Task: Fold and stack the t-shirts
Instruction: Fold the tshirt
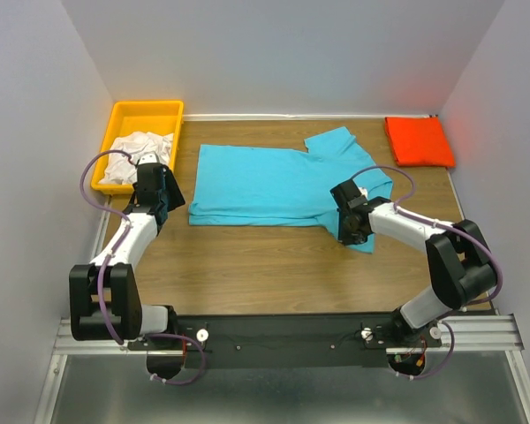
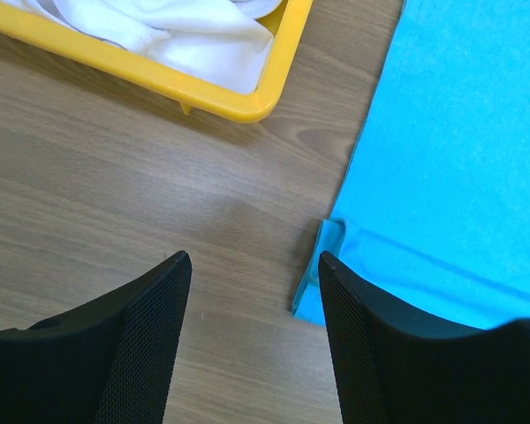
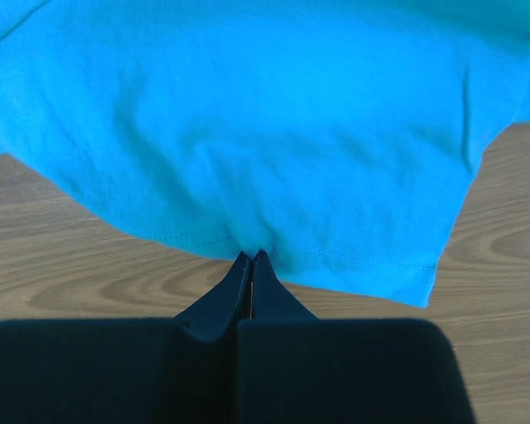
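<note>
The turquoise-blue t-shirt (image 1: pixel 274 185) lies spread across the middle of the table, folded lengthwise. My right gripper (image 1: pixel 351 231) is shut on the hem of its near right sleeve (image 3: pixel 336 177), which hangs from the closed tips (image 3: pixel 252 258). My left gripper (image 1: pixel 163 205) is open and empty just left of the shirt's near left corner (image 2: pixel 322 265); its right finger (image 2: pixel 371 336) overlaps the cloth edge. A folded orange-red t-shirt (image 1: pixel 419 140) lies at the far right. White cloth shirts (image 1: pixel 137 150) are heaped in the yellow bin (image 1: pixel 146 112).
The yellow bin's corner (image 2: pixel 247 102) is close ahead of the left gripper. White walls close in the table on the left, back and right. Bare wood (image 1: pixel 247 265) lies between the shirt and the arm bases.
</note>
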